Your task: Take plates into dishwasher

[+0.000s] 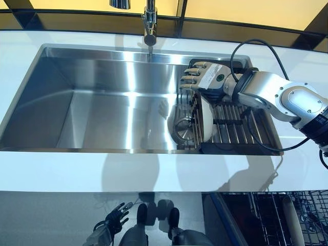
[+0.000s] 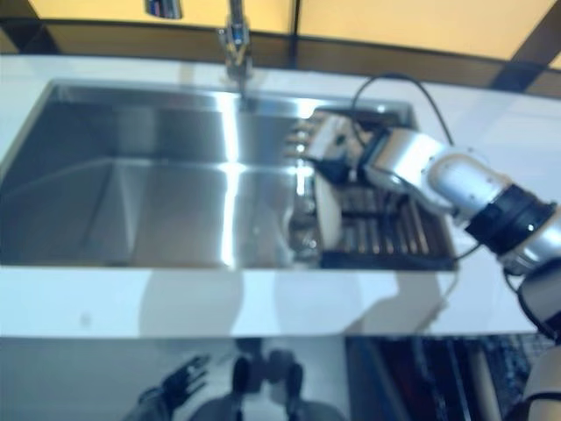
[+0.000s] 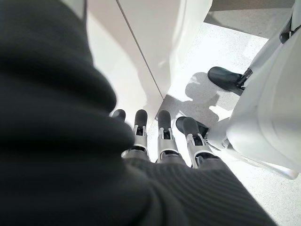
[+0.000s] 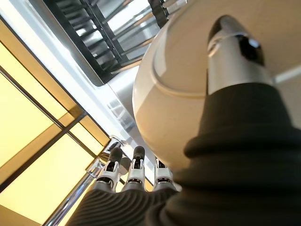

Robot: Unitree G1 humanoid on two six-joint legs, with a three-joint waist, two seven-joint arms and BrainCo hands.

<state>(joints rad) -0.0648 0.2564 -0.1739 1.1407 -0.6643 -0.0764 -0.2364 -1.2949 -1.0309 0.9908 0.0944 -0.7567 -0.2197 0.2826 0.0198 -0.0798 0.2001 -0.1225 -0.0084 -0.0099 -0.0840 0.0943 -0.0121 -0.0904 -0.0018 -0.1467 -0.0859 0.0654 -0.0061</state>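
We see a cream plate (image 1: pixel 206 119) standing on edge in the dark rack (image 1: pixel 236 128) at the right end of the steel sink (image 1: pixel 102 102). Our right hand (image 1: pixel 205 77) sits at the plate's top edge. In its wrist view the plate (image 4: pixel 178 94) fills the space between thumb and fingers (image 4: pixel 134 169): the thumb lies across one face and the fingers reach past the rim on the other side, but the hand does not have the plate pinched yet. The sink's round metal drain shows just beside the plate, on its sink side. The tap (image 1: pixel 149 23) stands at the back edge of the sink, and the white surface (image 1: pixel 77 171) runs all round it. Below the surface at right, a dishwasher basket (image 1: pixel 271 215) is pulled out. Our left hand (image 1: pixel 114 219) hangs low by the cabinet front, fingers loosely straight and holding nothing.
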